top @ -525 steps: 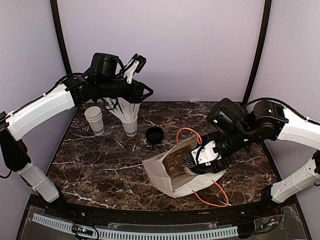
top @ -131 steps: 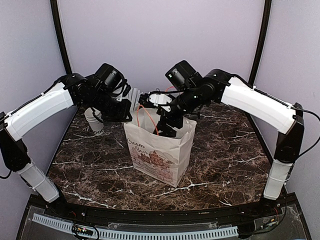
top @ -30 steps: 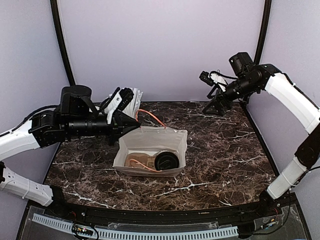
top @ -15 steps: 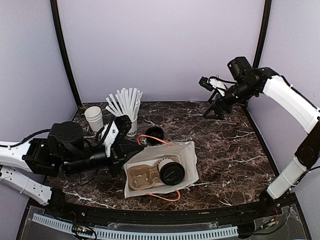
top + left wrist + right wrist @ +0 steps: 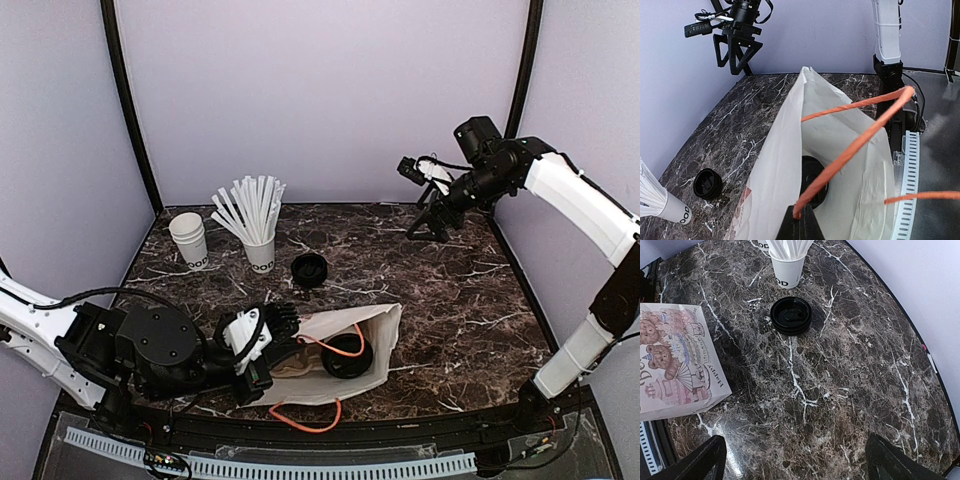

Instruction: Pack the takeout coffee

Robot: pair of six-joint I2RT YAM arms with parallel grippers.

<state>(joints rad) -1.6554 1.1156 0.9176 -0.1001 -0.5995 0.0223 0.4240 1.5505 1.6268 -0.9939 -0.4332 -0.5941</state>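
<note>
The white paper bag (image 5: pixel 375 335) lies tipped over near the table's front edge, one of its orange cord handles (image 5: pixel 345 345) loose. The takeout coffee (image 5: pixel 347 358) is inside it, and only its black dome lid shows. In the left wrist view that takeout coffee lid (image 5: pixel 812 186) sits deep in the bag (image 5: pixel 780 165). My left gripper (image 5: pixel 283 325) is raised at the bag's left end, and this left gripper (image 5: pixel 800 220) is shut on an orange handle (image 5: pixel 850 145). My right gripper (image 5: pixel 428 225) hangs high at the back right, open and empty. The same right gripper (image 5: pixel 795 467) looks down on the marble table.
A loose black lid (image 5: pixel 309 269) lies mid-table behind the bag. A white cup full of straws (image 5: pixel 260 250) and a stack of lidless white cups (image 5: pixel 188 238) stand at the back left. The right wrist view shows the lid (image 5: pixel 791 315), the straw cup (image 5: pixel 787 270) and the printed bag (image 5: pixel 675 360).
My left arm has dropped toward the near edge, pulling the bag with it by the handle. The bag now lies flatter and closer to the front. The right arm has moved from the bag to the back right.
</note>
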